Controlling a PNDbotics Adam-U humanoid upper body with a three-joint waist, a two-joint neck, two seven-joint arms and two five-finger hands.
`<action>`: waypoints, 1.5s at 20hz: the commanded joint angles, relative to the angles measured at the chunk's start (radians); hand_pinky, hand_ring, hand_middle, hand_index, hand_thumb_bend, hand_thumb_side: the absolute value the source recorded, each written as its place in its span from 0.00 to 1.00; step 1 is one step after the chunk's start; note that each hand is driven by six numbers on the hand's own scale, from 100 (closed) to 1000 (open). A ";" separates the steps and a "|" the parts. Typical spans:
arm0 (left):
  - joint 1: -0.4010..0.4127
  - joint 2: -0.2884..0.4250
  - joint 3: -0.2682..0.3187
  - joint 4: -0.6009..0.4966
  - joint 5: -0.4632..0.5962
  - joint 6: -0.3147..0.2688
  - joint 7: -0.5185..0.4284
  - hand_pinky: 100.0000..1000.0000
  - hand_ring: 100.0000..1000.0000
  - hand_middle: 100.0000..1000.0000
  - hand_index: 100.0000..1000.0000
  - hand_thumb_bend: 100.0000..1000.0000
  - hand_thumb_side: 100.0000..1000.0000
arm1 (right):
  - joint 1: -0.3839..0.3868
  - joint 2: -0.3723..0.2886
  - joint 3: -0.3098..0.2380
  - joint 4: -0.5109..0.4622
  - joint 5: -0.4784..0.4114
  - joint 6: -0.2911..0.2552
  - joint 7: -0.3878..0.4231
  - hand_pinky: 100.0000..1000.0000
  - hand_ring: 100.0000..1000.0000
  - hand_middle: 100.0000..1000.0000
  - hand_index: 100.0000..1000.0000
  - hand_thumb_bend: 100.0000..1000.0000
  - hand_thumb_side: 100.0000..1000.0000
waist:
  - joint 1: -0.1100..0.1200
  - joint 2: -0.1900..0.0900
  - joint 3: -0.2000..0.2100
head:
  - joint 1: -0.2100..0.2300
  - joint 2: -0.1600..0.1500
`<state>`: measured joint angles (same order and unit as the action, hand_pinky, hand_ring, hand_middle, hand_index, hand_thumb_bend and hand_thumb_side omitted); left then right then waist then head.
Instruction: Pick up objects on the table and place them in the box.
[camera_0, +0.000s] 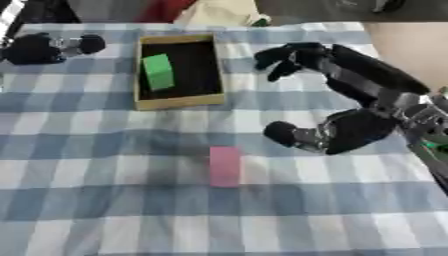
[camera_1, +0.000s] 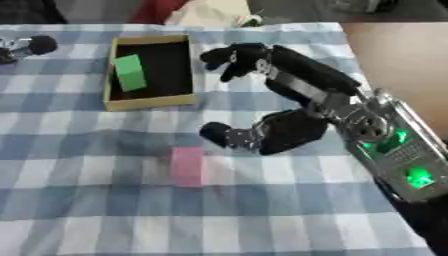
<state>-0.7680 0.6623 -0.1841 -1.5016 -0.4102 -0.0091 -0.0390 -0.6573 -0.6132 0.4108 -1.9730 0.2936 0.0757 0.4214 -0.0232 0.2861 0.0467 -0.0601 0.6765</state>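
Observation:
A pink block (camera_0: 225, 166) lies on the checked cloth, in front of the box. The open cardboard box (camera_0: 179, 102) with a black inside stands at the back, and a green block (camera_0: 158, 71) lies in its left part. My right hand (camera_1: 306, 90) hovers to the right of the box. It is open and holds nothing; its fingers (camera_1: 232, 57) reach toward the box's right wall, while the thumb (camera_1: 223, 134) points left, just up and right of the pink block. My left hand (camera_0: 39, 49) hovers at the far left edge, left of the box.
The blue and white checked cloth (camera_0: 105, 210) covers the table. Bare tabletop (camera_1: 394, 50) shows past the cloth's right edge. Red and cream items (camera_0: 219, 12) lie beyond the far edge of the cloth.

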 joint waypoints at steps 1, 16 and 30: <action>0.025 0.057 0.016 -0.124 0.078 0.033 -0.010 0.79 0.72 0.71 0.87 0.90 0.81 | -0.038 0.006 0.023 0.012 0.037 0.008 0.039 0.80 0.77 0.83 0.97 0.40 0.66 | 0.003 -0.025 0.006 | -0.003 -0.001; 0.129 0.067 0.025 -0.213 0.115 0.076 -0.081 0.79 0.72 0.70 0.87 0.84 0.78 | -0.092 0.076 0.104 0.132 0.231 0.010 0.200 0.81 0.80 0.85 0.97 0.36 0.58 | -0.006 -0.030 0.020 | -0.006 0.014; 0.134 0.059 0.016 -0.192 0.124 0.053 -0.135 0.79 0.72 0.70 0.87 0.82 0.78 | -0.074 0.082 0.119 0.156 0.200 -0.007 0.251 0.81 0.80 0.85 0.96 0.30 0.52 | -0.010 -0.029 0.018 | -0.005 0.016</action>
<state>-0.6241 0.7045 -0.1751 -1.6861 -0.2922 0.0456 -0.1674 -0.7207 -0.5237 0.5358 -1.8129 0.5004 0.0706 0.6685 -0.0363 0.2780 0.0639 -0.0642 0.6863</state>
